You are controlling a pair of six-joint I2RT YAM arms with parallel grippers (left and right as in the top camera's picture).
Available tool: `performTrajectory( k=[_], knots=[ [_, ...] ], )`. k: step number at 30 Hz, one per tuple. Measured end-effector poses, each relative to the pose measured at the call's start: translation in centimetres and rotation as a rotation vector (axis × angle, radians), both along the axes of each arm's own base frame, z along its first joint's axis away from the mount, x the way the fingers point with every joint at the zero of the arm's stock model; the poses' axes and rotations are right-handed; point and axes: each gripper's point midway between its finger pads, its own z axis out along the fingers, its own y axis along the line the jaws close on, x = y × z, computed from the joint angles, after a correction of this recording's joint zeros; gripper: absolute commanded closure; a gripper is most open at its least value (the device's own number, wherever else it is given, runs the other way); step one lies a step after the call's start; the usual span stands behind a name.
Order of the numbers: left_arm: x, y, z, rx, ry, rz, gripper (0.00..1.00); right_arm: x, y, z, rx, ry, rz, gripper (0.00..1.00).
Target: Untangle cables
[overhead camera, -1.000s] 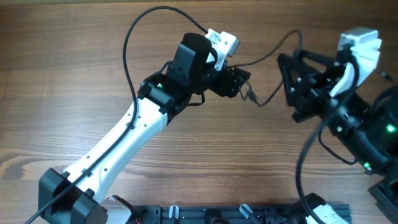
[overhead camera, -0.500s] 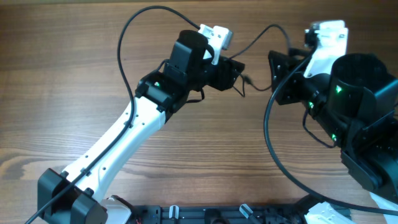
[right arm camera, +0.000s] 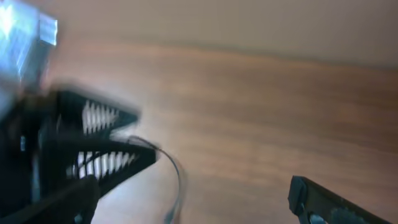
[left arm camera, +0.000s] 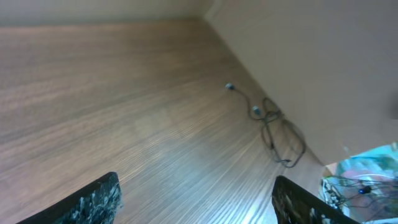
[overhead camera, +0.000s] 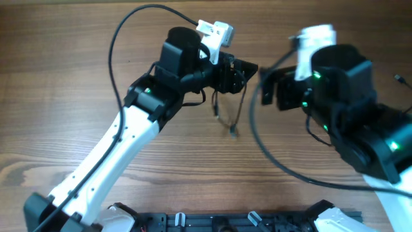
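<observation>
A thin dark cable (overhead camera: pixel 226 111) hangs in a loop below my left gripper (overhead camera: pixel 244 72), its plug (overhead camera: pixel 232 133) dangling over the wood. In the right wrist view the same cable (right arm camera: pixel 176 174) curves down from the left gripper's fingers (right arm camera: pixel 109 140); how it is caught there does not show. The left gripper (left arm camera: pixel 199 202) is open with nothing between its fingertips. My right gripper (overhead camera: pixel 265 87) faces it from the right and stands open (right arm camera: pixel 199 202), empty. In the left wrist view another tangle of cables (left arm camera: pixel 277 127) lies far off on the table.
The right arm's thick black cable (overhead camera: pixel 270 158) sweeps in a wide arc over the table's middle right. The left arm's own cable (overhead camera: pixel 119 45) arches over the back left. A dark rail (overhead camera: pixel 225 222) runs along the front edge.
The right arm swung left toward the left gripper and opened its jaws. The thin cable, stretched between the grippers before, now hangs loose from the left one.
</observation>
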Motion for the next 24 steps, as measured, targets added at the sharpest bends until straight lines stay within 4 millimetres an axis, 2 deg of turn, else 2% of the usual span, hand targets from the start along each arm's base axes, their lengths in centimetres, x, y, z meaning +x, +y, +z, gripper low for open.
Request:
performTrajectory(
  k=[2, 5, 11, 15, 17, 19, 21, 24],
  knots=[
    [-0.5, 0.2, 1.1, -0.017, -0.018, -0.01, 0.19, -0.6, 1.7, -1.4, -0.026, 0.056, 0.128, 0.0],
    [-0.7, 0.8, 1.7, -0.024, -0.029, -0.005, 0.19, -1.7, 3.1, -3.2, -0.062, 0.129, 0.271, 0.0],
    [0.2, 2.6, 0.5, 0.013, 0.017, 0.048, 0.21, -2.4, 4.5, -4.6, -0.092, 0.176, 0.4, 0.0],
    [2.4, 5.7, -0.4, 0.062, 0.022, 0.174, 0.23, -2.2, 5.2, -4.1, -0.076, 0.148, 0.439, 0.0],
    [3.9, 7.9, -0.7, 0.084, 0.021, 0.254, 0.23, -2.2, 6.0, -3.5, -0.042, 0.125, 0.471, 0.0],
    [4.5, 9.2, -1.0, 0.097, 0.031, 0.294, 0.24, -2.0, 7.0, -2.7, -0.006, 0.089, 0.507, 0.0],
    [4.8, 10.3, -1.3, 0.11, 0.043, 0.325, 0.24, -2.1, 7.9, -1.9, 0.031, 0.063, 0.549, 0.02],
    [4.8, 10.6, -1.7, 0.12, 0.056, 0.335, 0.24, -2.4, 9.3, -1.1, 0.084, 0.039, 0.623, 0.07]
  ],
)
